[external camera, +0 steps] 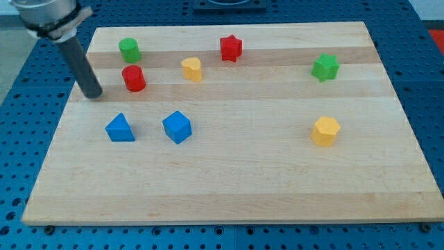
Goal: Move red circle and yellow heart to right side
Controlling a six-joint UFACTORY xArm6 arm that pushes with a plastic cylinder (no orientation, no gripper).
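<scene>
The red circle (134,78) stands on the wooden board (229,173) at the view's upper left. The yellow heart (192,69) lies to its right, slightly higher. My tip (93,94) rests on the board to the left of the red circle and a little lower, with a clear gap between them. The dark rod rises from the tip toward the view's top left corner.
A green circle (129,49) sits above the red circle. A red star (231,48) lies right of the heart. A blue triangle (120,128) and a blue cube (177,127) sit below. A green star (325,67) and a yellow hexagon (325,130) stand at the right.
</scene>
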